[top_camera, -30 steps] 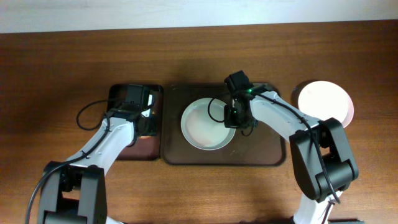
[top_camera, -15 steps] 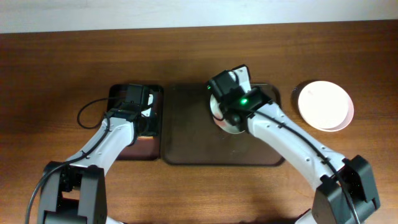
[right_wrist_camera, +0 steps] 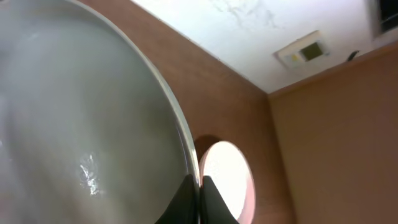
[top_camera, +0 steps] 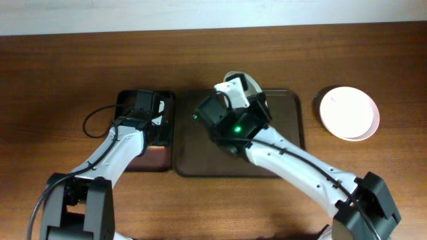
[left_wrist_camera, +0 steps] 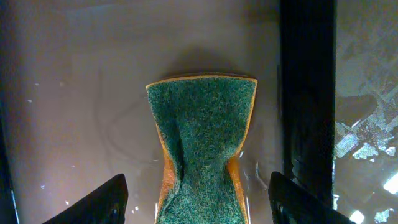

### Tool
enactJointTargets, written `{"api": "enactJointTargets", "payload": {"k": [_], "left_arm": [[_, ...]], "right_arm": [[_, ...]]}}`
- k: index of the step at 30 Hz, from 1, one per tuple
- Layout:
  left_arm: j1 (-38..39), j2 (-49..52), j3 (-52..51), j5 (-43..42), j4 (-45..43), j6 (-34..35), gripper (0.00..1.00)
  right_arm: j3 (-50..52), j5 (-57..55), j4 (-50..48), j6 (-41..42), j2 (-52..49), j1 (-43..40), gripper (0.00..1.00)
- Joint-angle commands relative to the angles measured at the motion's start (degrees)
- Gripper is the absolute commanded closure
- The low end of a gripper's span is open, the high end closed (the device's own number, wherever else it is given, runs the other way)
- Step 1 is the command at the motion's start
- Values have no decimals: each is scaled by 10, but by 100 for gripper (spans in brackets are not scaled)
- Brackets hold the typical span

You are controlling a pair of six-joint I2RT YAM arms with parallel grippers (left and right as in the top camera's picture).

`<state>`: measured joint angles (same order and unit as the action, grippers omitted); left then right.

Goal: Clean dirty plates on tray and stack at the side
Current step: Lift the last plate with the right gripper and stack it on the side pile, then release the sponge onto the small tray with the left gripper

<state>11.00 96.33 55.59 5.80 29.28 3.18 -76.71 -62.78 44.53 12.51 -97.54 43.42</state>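
Rim of a glossy round white plate [right_wrist_camera: 81, 124] clamped in the right gripper [right_wrist_camera: 199, 188], tilted up ahead of it; only the left wrist view shows the left gripper [left_wrist_camera: 196, 199] spread wide astride a green-and-yellow sponge [left_wrist_camera: 205, 130].

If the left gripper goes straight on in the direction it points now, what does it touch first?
The left gripper would most likely meet the green sponge first; it lies straight ahead between the open fingers, on the wet floor of the small tray. Depth is hard to judge.
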Motion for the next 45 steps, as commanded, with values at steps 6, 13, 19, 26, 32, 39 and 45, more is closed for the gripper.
{"api": "enactJointTargets", "payload": {"k": [6,13,19,26,32,39,45], "left_arm": [[-2,5,-4,-4,3,-2,30],[-2,5,-4,-4,3,-2,30],[-2,5,-4,-4,3,-2,29],[-2,5,-4,-4,8,-2,29],[-15,4,-2,-9,7,83,21],[-60,-28,78,-101,61,70,0],[-77,-89,118,-101,269,71,1]], "right_arm": [[-9,466,14,79,14,-291,96],[-4,628,35,79,11,-616,96],[-3,628,30,77,-20,-732,96],[-3,621,11,77,-36,-735,92],[-3,695,16,14,-36,-725,42],[-24,739,76,-108,-33,-525,1],[-33,724,176,-105,52,-434,1]]}}
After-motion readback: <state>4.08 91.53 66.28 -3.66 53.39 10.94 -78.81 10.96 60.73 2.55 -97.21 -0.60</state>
